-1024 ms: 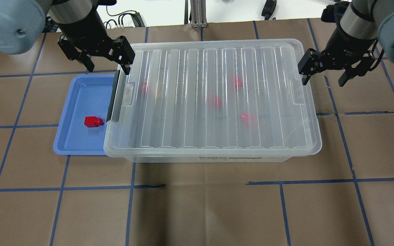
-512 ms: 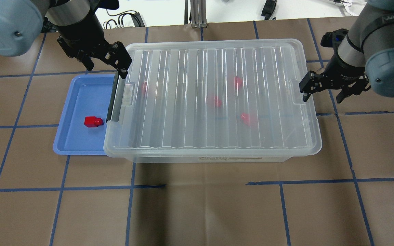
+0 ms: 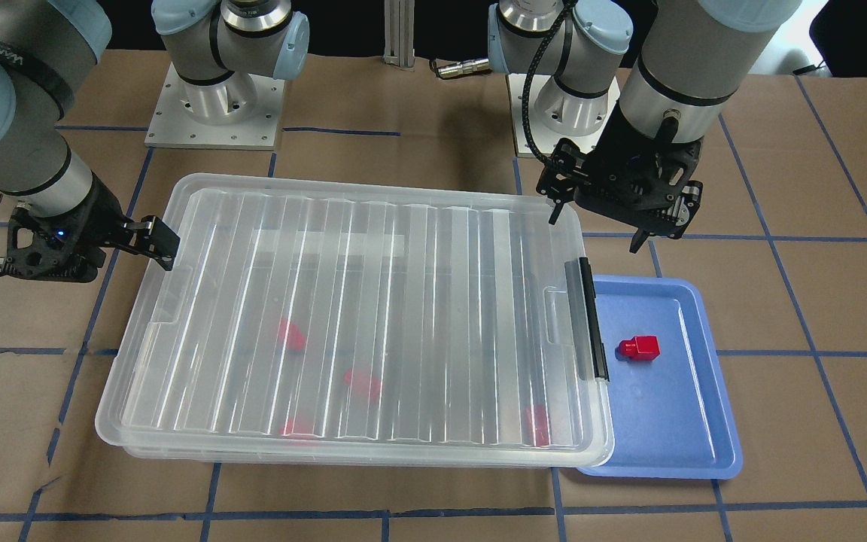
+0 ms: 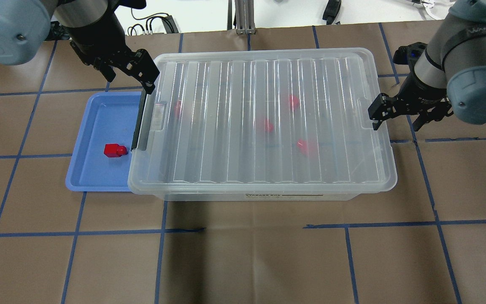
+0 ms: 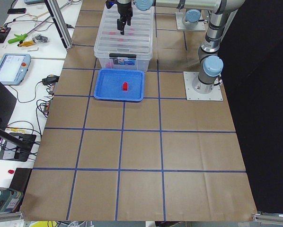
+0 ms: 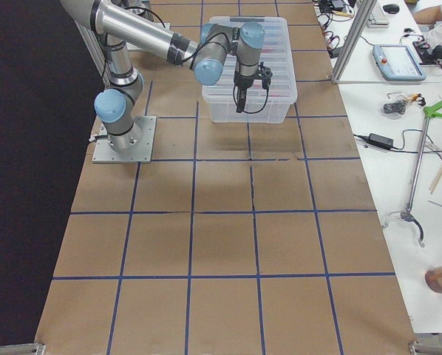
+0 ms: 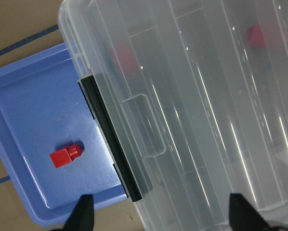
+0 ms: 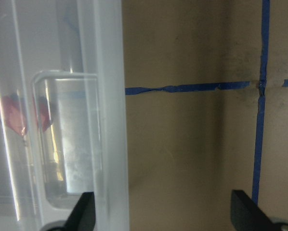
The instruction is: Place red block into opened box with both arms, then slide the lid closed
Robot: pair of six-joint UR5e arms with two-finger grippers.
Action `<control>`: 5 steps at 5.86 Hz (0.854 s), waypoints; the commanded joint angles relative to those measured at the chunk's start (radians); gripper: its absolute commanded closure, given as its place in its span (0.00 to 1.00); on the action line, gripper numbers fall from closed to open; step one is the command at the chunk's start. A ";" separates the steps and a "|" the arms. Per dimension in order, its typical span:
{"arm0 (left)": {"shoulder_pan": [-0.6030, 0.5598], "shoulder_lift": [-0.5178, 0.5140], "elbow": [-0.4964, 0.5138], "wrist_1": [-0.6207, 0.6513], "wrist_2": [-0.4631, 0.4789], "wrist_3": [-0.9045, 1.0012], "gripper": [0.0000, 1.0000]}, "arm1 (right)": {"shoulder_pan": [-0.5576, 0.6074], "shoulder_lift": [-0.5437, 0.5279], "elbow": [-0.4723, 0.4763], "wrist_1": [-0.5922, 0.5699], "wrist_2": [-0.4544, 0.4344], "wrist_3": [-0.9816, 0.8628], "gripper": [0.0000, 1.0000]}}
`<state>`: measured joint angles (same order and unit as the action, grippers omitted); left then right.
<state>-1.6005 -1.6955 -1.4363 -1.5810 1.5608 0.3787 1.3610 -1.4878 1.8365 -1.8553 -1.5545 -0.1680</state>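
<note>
One red block (image 4: 114,150) lies in the blue tray (image 4: 95,177), also seen in the left wrist view as the red block (image 7: 66,155). The clear box (image 4: 209,196) stands beside the tray with the ridged lid (image 4: 226,139) covering it. Several more red blocks show blurred through the lid. My left gripper (image 4: 130,82) hangs open over the box's far left corner, above the black latch (image 4: 139,122). My right gripper (image 4: 397,125) is open at the box's right short end, one finger at the lid's notch tab (image 8: 69,139). Neither gripper holds anything.
The blue tray (image 3: 674,444) is partly tucked under the box's latch end. Brown paper with a blue tape grid covers the table (image 4: 243,253). Both arm bases (image 3: 215,113) stand behind the box. A bench with tools and a tablet (image 5: 11,66) runs along one long side of the table.
My right gripper has come nearer and lower along the box's right end, up to the lid's notch. My left gripper has drifted slightly back and left. Both stay open.
</note>
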 commanded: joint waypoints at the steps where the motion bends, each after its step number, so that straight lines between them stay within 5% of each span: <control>1: 0.022 -0.010 -0.013 -0.007 0.004 0.183 0.03 | -0.031 0.006 0.000 -0.019 -0.004 -0.072 0.00; 5: 0.172 -0.047 -0.047 -0.004 -0.005 0.605 0.03 | -0.166 0.012 -0.003 -0.022 -0.009 -0.247 0.00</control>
<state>-1.4448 -1.7251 -1.4780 -1.5852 1.5529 0.8879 1.2237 -1.4762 1.8349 -1.8765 -1.5600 -0.3830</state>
